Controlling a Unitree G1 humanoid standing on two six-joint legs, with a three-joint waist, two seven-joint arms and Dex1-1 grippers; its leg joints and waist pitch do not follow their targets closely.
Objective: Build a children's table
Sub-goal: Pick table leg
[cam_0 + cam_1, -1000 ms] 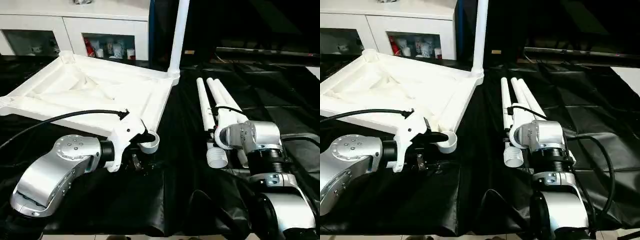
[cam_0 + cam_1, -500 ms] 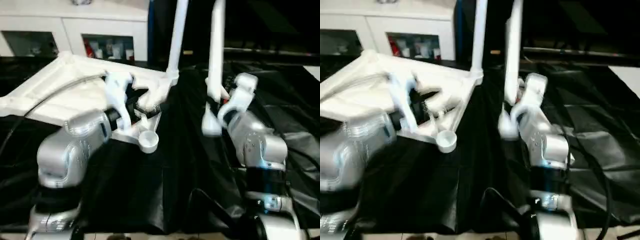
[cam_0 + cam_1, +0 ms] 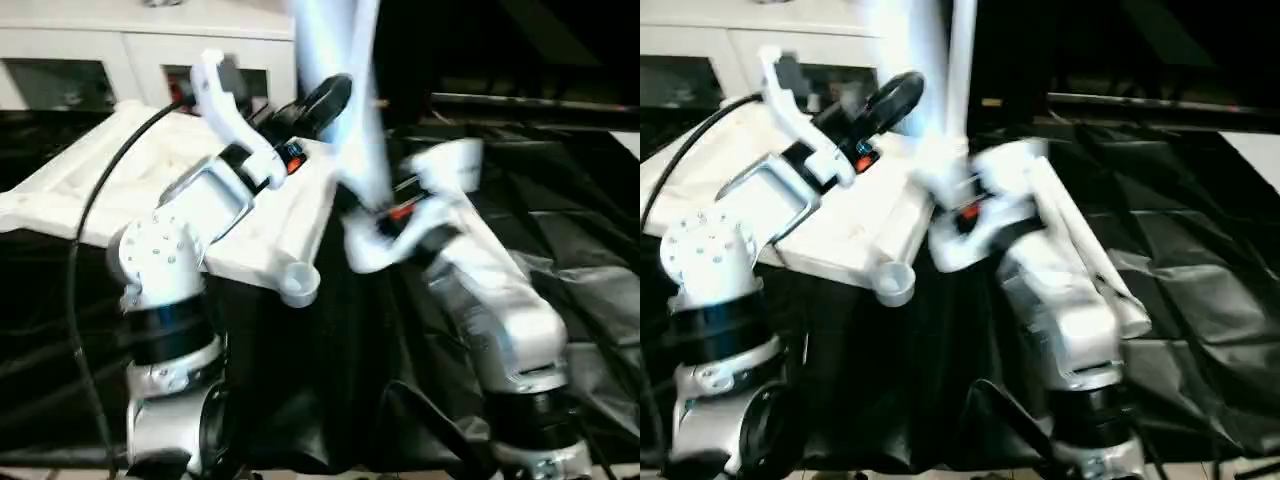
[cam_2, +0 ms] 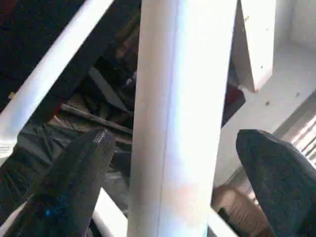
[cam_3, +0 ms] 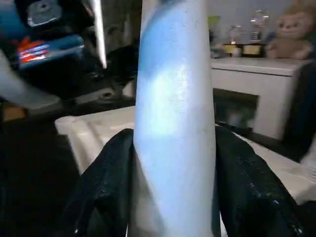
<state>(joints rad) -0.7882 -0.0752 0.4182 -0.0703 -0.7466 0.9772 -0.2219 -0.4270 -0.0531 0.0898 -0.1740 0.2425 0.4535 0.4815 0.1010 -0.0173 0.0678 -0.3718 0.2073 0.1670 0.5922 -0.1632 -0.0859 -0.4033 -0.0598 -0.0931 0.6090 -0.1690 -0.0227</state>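
Between the right gripper's [image 5: 173, 192] black fingers [image 5: 106, 182] a white leg [image 5: 173, 113] is clamped, standing upright. Left gripper [image 4: 173, 182] spread wide around the same leg, fingers [image 4: 69, 182] not touching. Below both, tabletop [image 3: 110, 190] lies underside up on black sheet [image 3: 560, 240].

A work surface draped in crinkled black plastic sheeting [image 3: 560, 250] is carrying everything, its folds catching the light on the robot's right side. The white plastic rectangular table top [image 3: 70, 185] is lying on it upside down toward the left, its ribbed underside facing up and a rounded corner socket [image 3: 299, 283] sitting at the corner nearest the camera. One long white tapered tube leg [image 3: 1080, 245] is lying flat on the sheeting on the right, just beside the silver right forearm, though blur is hiding how many others are lying beside it.
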